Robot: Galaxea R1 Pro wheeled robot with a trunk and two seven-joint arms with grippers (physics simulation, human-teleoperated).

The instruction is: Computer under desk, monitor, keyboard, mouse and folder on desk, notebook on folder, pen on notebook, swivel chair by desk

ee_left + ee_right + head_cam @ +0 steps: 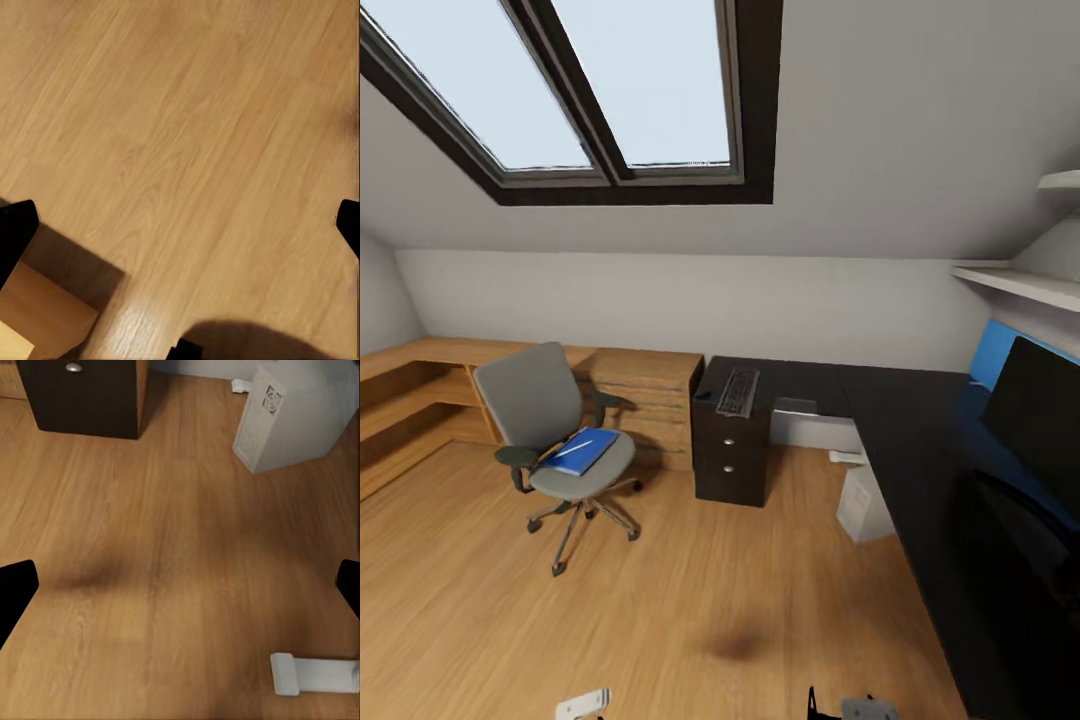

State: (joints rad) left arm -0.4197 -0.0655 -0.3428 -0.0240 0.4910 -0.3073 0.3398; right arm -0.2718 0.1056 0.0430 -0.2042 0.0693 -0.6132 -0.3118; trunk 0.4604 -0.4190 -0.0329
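The swivel chair [538,408] stands on the floor at the left, well apart from the desk [900,440]. On its seat lies the blue folder [582,451] with a thin pen [573,447] across it. The keyboard [738,391] lies on the desk's left end, above the drawers. At the far right the monitor [1040,410] stands on the desk. The computer [863,503] [289,416] stands on the floor under the desk. A flat grey thing [795,405], perhaps the notebook, lies by the keyboard. The mouse lies just left of the keyboard. My left gripper [180,232] and right gripper [180,592] hang open over bare floor.
A plain wooden dresser [648,400] and low wooden shelving [410,385] line the back left wall. The black drawer unit [82,397] stands beside the computer. White shelves [1020,285] hang at the right. Wide wooden floor [690,600] lies between me and the chair.
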